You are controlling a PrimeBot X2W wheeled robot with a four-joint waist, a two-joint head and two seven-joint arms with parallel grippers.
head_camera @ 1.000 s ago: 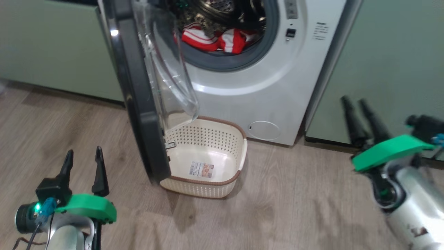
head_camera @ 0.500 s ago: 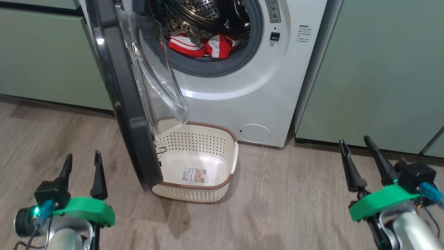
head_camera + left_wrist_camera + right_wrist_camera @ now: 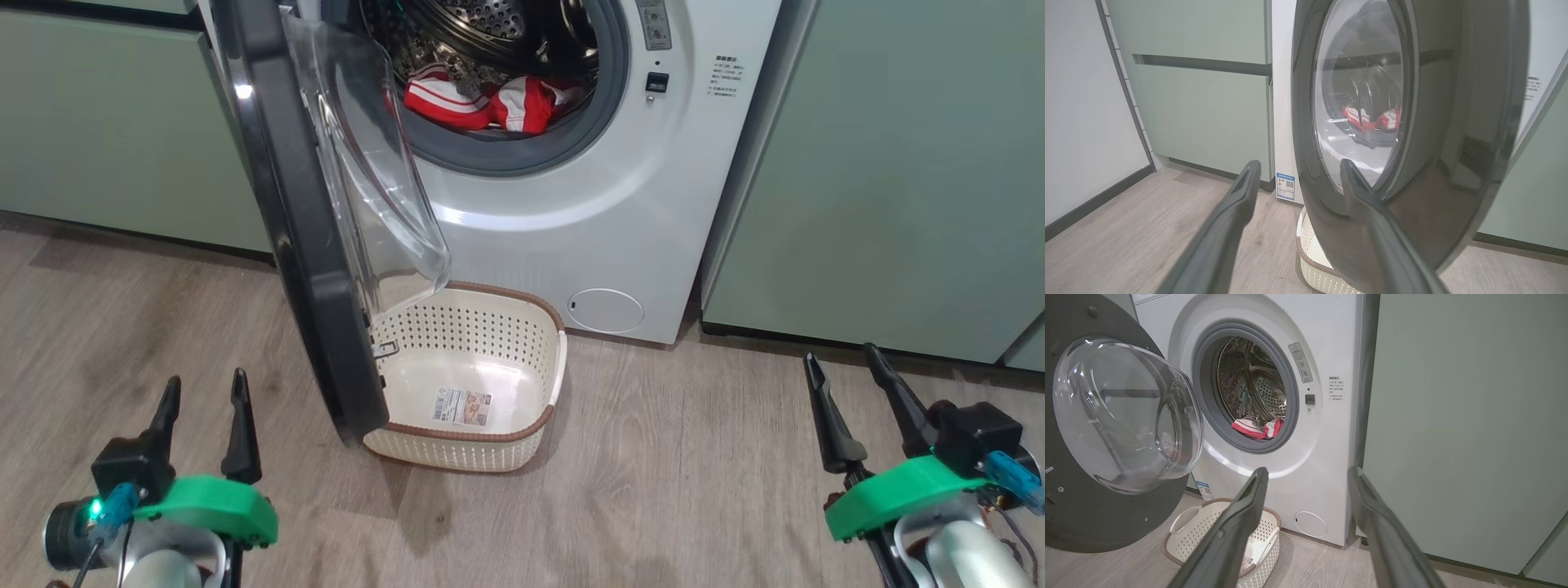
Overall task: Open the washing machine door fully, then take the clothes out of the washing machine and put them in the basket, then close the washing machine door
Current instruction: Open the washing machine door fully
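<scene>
Your left claw (image 3: 206,377) and your right claw (image 3: 839,353) are both open and hold nothing, one low on each side. The washing machine door (image 3: 310,245) stands open, and the red clothes (image 3: 490,102) lie inside the washing machine (image 3: 588,220), at the front of its drum. The basket (image 3: 457,453) sits on the floor (image 3: 694,474) right by the machine, partly under the door.

The washing machine door (image 3: 306,245), black-rimmed with a clear domed glass, stood swung open on the white washing machine (image 3: 604,220); red-and-white striped clothes (image 3: 490,102) lay at the drum's front lip, and the cream perforated basket (image 3: 457,453) sat upright on the floor, partly beneath the door
</scene>
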